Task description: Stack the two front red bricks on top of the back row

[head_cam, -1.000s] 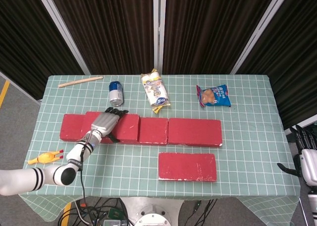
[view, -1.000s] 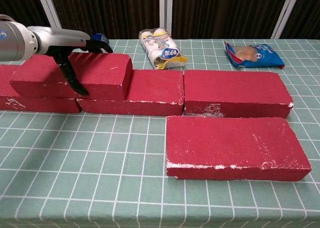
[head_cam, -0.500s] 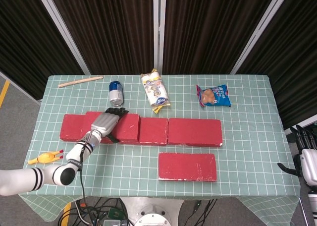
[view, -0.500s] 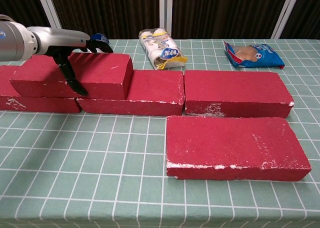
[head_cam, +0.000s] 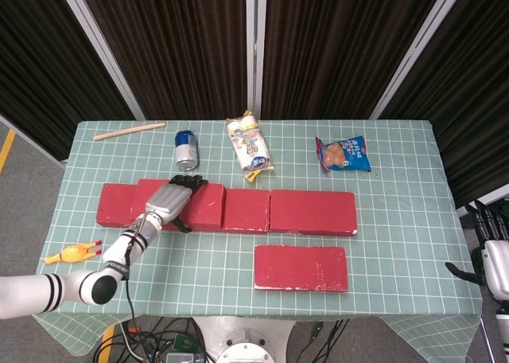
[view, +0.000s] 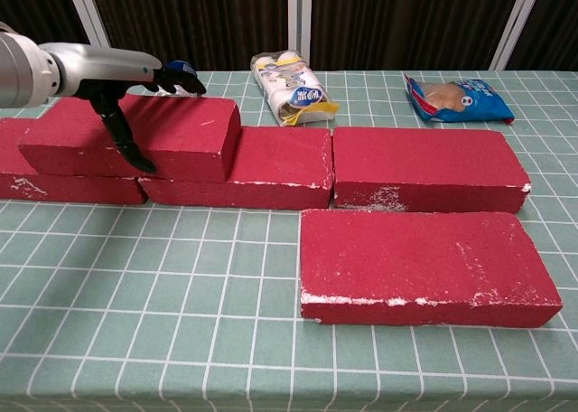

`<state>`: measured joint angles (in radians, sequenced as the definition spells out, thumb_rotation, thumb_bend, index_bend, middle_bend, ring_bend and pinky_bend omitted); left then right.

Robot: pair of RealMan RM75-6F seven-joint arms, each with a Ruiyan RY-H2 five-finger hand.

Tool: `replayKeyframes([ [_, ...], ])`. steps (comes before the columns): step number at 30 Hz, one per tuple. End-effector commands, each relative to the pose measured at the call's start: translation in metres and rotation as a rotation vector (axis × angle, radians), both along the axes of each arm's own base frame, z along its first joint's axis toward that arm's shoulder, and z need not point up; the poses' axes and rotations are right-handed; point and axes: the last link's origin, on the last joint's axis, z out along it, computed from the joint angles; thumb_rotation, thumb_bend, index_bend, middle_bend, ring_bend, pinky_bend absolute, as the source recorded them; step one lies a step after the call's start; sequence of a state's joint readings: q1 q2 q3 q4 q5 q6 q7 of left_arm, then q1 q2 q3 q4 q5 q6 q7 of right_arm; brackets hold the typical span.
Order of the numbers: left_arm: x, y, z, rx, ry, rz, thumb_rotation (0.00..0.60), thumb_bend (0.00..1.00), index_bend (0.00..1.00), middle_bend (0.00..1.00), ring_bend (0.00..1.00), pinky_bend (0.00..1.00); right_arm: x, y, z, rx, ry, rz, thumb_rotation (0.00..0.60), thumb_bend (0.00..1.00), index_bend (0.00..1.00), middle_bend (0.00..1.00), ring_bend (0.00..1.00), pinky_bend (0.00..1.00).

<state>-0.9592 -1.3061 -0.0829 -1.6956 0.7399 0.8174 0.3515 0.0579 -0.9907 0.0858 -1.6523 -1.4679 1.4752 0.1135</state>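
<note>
The back row of red bricks [head_cam: 312,212] runs across the table's middle. One red brick [view: 181,136] lies stacked on the row's left part, overlapping two bricks below. My left hand [head_cam: 169,200] grips it: the thumb runs down its front face and the fingers [view: 181,76] reach over its far top edge. A second red brick [head_cam: 301,267] lies flat alone in front of the row at the right [view: 420,263]. My right hand [head_cam: 493,255] hangs off the table's right edge, holding nothing, fingers apart.
Behind the row stand a blue can [head_cam: 186,149], a wrapped snack pack [head_cam: 249,146] and a blue snack bag [head_cam: 343,154]. A wooden stick [head_cam: 129,130] lies at the back left. A yellow rubber chicken [head_cam: 73,253] lies at the left edge.
My left forearm has lifted very slightly over the stacked brick. The bricks have not moved and the right hand is still.
</note>
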Motion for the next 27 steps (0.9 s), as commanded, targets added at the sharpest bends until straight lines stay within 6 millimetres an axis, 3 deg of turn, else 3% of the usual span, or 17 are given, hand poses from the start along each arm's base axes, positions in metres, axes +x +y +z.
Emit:
replayKeyframes([
  [1, 0.0, -0.004, 0.013, 0.047, -0.017, 0.0, 0.6, 0.02, 0.04, 0.0, 0.0, 0.0, 0.003, 0.001, 0.001, -0.004, 0.002, 0.01, 0.6, 0.0, 0.0, 0.0, 0.0, 0.0],
  [6, -0.001, -0.013, 0.034, 0.114, -0.043, -0.012, 0.6, 0.02, 0.04, 0.0, 0.0, 0.0, 0.012, 0.005, -0.002, 0.033, -0.01, 0.04, 0.6, 0.0, 0.0, 0.0, 0.0, 0.0],
  [9, -0.014, -0.026, 0.055, 0.187, -0.044, -0.002, 0.6, 0.02, 0.04, 0.0, 0.0, 0.0, 0.02, 0.009, -0.002, 0.069, -0.007, 0.075, 0.6, 0.0, 0.0, 0.0, 0.0, 0.0],
  [18, -0.091, -0.089, 0.12, 0.483, 0.007, 0.038, 0.6, 0.02, 0.04, 0.0, 0.0, 0.0, 0.051, 0.01, -0.022, 0.288, 0.005, 0.184, 0.6, 0.0, 0.0, 0.0, 0.0, 0.0],
  [27, -0.14, -0.142, 0.137, 0.583, 0.02, 0.091, 0.6, 0.02, 0.04, 0.0, 0.0, 0.0, 0.081, -0.008, -0.066, 0.544, 0.063, 0.236, 0.6, 0.0, 0.0, 0.0, 0.0, 0.0],
])
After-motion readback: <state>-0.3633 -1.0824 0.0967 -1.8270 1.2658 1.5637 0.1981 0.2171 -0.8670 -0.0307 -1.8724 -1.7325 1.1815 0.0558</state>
